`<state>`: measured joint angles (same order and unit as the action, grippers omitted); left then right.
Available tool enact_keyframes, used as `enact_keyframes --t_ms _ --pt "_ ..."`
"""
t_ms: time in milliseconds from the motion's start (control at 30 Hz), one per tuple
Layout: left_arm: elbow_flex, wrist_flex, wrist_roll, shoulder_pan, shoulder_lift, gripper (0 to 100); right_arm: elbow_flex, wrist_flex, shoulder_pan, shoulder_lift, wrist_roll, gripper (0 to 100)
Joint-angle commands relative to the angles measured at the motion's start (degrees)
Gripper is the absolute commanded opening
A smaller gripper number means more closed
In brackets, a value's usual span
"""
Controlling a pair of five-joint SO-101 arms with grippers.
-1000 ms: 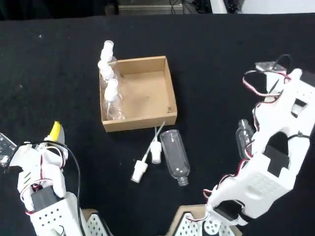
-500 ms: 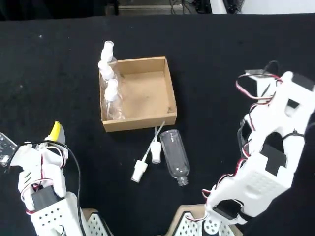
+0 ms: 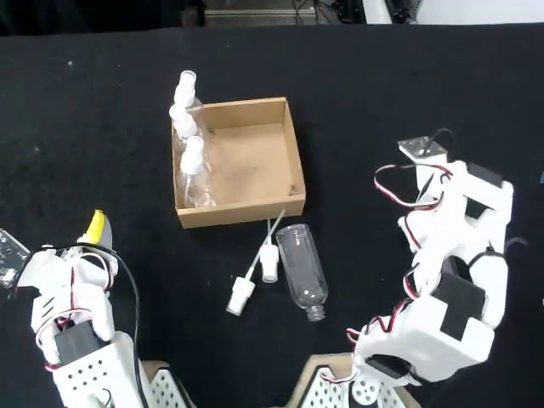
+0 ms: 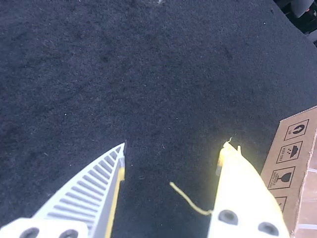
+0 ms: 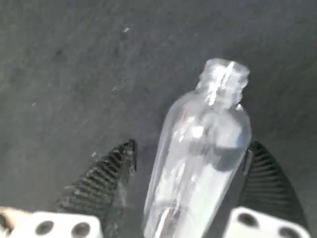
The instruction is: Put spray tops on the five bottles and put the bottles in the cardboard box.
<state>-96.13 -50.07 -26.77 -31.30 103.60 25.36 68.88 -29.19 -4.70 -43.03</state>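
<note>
The cardboard box [image 3: 240, 161] stands at mid table, with three capped bottles [image 3: 189, 157] in a row along its left wall. An uncapped clear bottle [image 3: 302, 270] lies in front of the box, beside two loose spray tops [image 3: 270, 259] [image 3: 240, 294]. Another uncapped clear bottle [image 5: 203, 134] lies on the cloth between the fingers of my right gripper [image 5: 193, 145], which is open; one finger stands clear of it. The right arm [image 3: 455, 255] is bent over that spot. At the front left my left gripper [image 4: 176, 148] [image 3: 92, 240] is open over bare cloth.
Black cloth covers the whole table [image 3: 102, 127]. A corner of the box [image 4: 297, 163] shows just beyond the left gripper's yellow finger. The right arm's cables loop above the cloth [image 3: 399, 187] to the right of the box.
The right arm has swung left and folded down over the uncapped bottle at the right, which it now hides in the high view. The left arm has kept still.
</note>
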Motion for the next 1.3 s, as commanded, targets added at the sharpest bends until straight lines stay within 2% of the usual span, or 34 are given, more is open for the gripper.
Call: enact_keyframes --t_ms 0,133,333,400,533,733,933,1133,1267 --pt "-1.19 1.32 -0.35 -0.04 0.70 28 -1.19 -2.20 0.26 2.24 2.11 31.4" --pt "-1.19 1.32 -0.26 -0.04 0.70 28 -5.58 -1.85 -0.44 -4.18 2.02 28.7" --pt "-1.19 1.32 -0.35 -0.04 0.70 28 -13.85 1.05 -2.37 -11.74 -0.97 0.4" --pt "-1.19 1.32 -0.35 -0.04 0.70 28 -18.77 6.07 -3.34 -11.03 -1.14 3.7" --pt "-1.19 1.32 -0.35 -0.04 0.70 28 -30.46 13.98 -5.45 -9.10 -1.14 1.2" --pt "-1.19 1.32 -0.18 -0.04 0.70 28 -37.85 16.26 -7.82 -7.96 1.32 1.0" --pt "-1.19 1.32 -0.35 -0.04 0.70 28 -37.41 27.52 -3.43 0.75 6.33 1.0" --pt "-1.19 1.32 -0.35 -0.04 0.70 28 -32.92 26.20 0.79 10.68 12.57 1.0" --pt "-1.19 1.32 -0.18 -0.04 0.70 28 -24.92 26.11 2.55 18.68 12.92 1.0"
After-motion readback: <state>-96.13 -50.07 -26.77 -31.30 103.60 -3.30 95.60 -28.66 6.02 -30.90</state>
